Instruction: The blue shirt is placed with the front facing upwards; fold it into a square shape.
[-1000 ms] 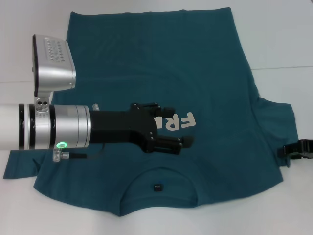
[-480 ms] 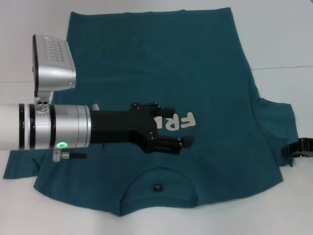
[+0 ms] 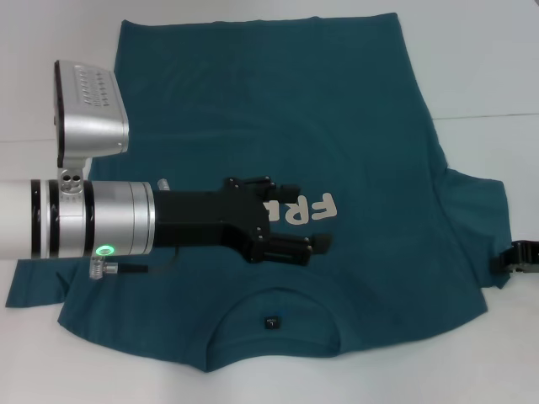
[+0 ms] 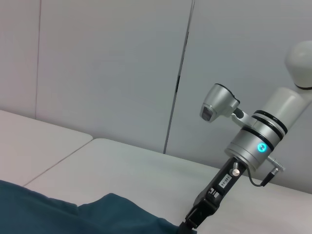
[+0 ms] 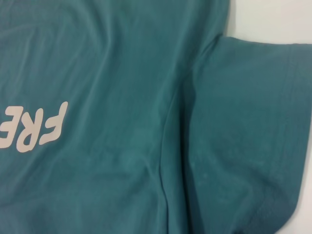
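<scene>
Lying flat and face-up on the white table (image 3: 505,76), the blue shirt (image 3: 354,126) is spreading across most of the surface, its round neckline (image 3: 274,296) and small dark tag (image 3: 271,321) sitting nearest the robot and its hem reaching the far side. Just beyond the neckline, the left gripper (image 3: 318,225) is hanging over the chest, its black fingers pointing toward the cream lettering (image 3: 316,208) and covering part of it; the fingers are wide open, and they are not touching the cloth. Out at the shirt's right sleeve (image 3: 480,227), the right gripper (image 3: 515,259) is showing only partly at the picture's edge, just beside the sleeve's cuff, and it is nearly closed. Farther off, the shirt's body is lying smooth with faint creases.
</scene>
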Controlling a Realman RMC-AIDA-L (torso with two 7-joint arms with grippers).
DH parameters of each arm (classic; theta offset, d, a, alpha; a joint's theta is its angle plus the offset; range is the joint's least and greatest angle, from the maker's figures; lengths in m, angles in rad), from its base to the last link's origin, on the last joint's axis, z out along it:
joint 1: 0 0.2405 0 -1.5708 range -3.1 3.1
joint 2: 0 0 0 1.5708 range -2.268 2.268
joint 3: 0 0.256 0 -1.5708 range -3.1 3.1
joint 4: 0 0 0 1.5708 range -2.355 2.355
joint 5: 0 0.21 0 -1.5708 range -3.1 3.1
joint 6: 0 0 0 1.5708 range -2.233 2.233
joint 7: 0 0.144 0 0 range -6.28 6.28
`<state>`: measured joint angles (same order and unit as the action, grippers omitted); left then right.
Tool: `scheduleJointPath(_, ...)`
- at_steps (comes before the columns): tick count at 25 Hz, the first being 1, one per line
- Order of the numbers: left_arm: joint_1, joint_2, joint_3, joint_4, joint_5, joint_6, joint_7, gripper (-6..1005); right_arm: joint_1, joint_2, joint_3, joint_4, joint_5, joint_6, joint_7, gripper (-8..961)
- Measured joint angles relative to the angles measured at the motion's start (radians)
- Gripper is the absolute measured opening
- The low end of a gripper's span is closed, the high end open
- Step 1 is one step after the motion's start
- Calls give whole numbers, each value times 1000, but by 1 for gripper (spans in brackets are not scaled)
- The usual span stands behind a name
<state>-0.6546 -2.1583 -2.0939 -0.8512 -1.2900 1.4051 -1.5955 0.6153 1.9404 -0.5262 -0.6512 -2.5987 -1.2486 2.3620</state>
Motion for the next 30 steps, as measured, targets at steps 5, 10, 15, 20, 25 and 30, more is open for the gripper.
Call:
scheduleJointPath(5, 1, 0, 0, 0, -1, 0, 0, 918, -7, -3, 5, -7, 0, 0, 0, 66)
scheduleJointPath(10, 2, -1, 2, 0, -4, 0, 0, 916, -13, -17, 8, -8, 3, 0, 0, 36)
scheduleJointPath(15, 0, -3, 3, 0, -5, 0, -1, 915, -17, -23, 8, -10, 5, 10, 0, 37)
scheduleJointPath(20, 0, -3, 3, 0, -5, 0, -5, 914, -21, -26, 8, -12, 4, 33, 0, 37)
scheduleJointPath(25, 0, -3, 3, 0, -5, 0, -7, 913, -23, -27, 8, -20, 2, 45, 0, 37)
scheduleJointPath(30, 0, -3, 3, 0, -5, 0, -7, 911, -25, -28, 7, -22, 1, 59, 1, 38)
